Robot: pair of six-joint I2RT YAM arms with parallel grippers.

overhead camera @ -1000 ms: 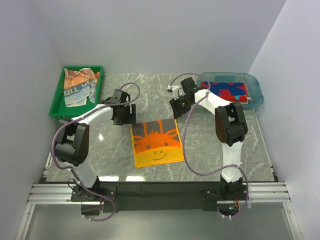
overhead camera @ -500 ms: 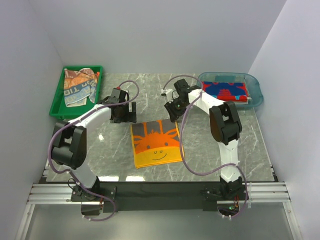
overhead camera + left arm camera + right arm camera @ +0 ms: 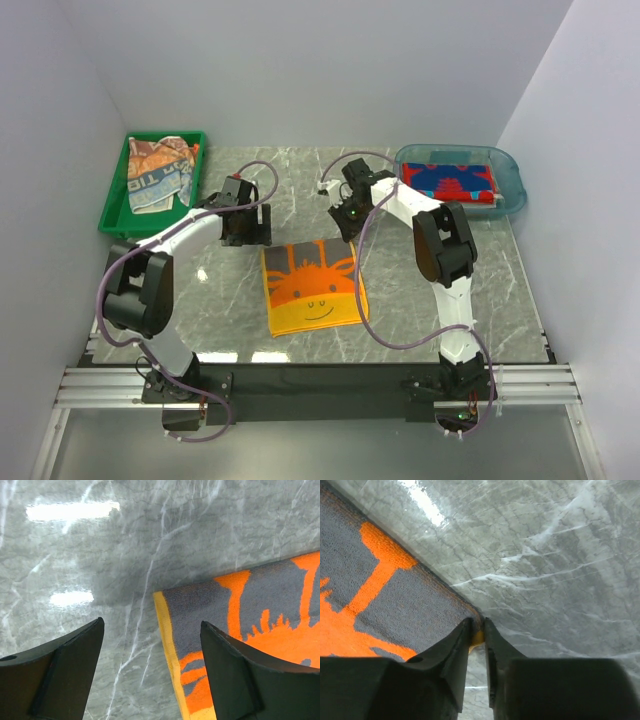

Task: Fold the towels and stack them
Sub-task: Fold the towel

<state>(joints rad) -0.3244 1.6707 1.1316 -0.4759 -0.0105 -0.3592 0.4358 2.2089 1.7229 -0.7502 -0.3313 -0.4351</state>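
An orange-grey cartoon-face towel [image 3: 313, 287] lies flat in the middle of the table. My left gripper [image 3: 250, 238] hovers at its far left corner [image 3: 165, 597], jaws wide open and straddling the yellow edge [image 3: 170, 650]. My right gripper [image 3: 345, 232] is at the far right corner, shut on the yellow corner tip [image 3: 478, 638] of that towel. A blue towel with a red pattern lies in the clear blue tub [image 3: 510, 190]. Several crumpled towels [image 3: 158, 172] sit in the green tray [image 3: 115, 210].
The tub stands at the back right and the tray at the back left. White walls close in on three sides. Purple cables [image 3: 375, 330] loop beside both arms over the grey marble tabletop [image 3: 220, 300].
My right gripper has lowered slightly at the towel's far right corner and closed on it. The left gripper shifted slightly back at the far left corner.
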